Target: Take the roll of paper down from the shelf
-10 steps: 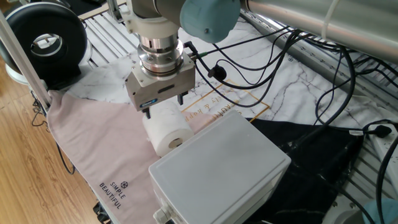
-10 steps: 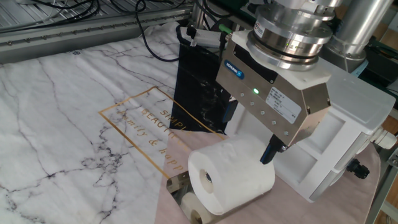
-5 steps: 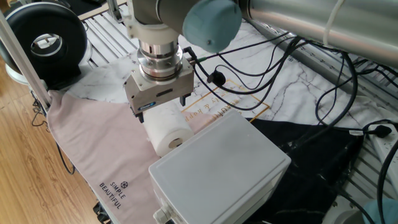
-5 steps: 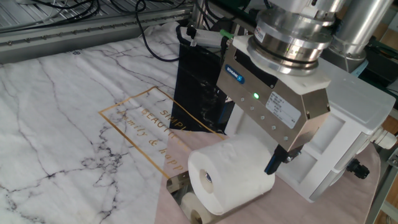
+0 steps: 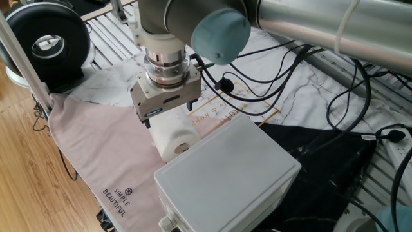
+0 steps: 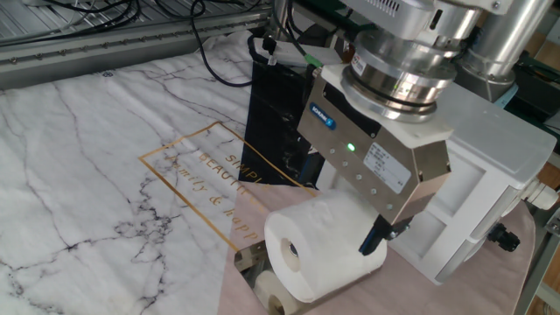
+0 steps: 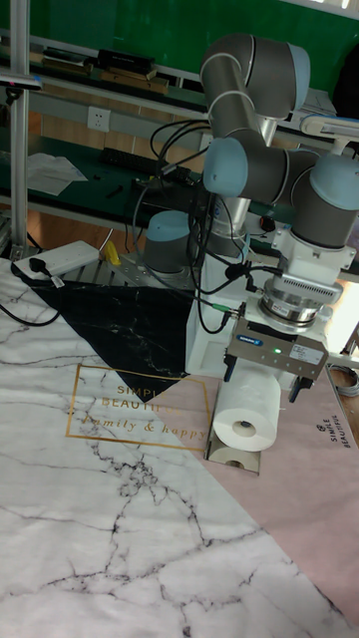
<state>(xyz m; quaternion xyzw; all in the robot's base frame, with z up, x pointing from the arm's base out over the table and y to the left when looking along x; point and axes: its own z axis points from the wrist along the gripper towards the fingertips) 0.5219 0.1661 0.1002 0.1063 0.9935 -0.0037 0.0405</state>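
The roll of paper lies on its side on the shelf beside the grey box, directly under the end effector, whose spread fingers straddle it without gripping

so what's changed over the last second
The gripper has come down a little, so its open jaws now straddle the roll of paper, one finger on each side; nothing is gripped yet. The roll stayed put on the shelf, and the grey box did not move.
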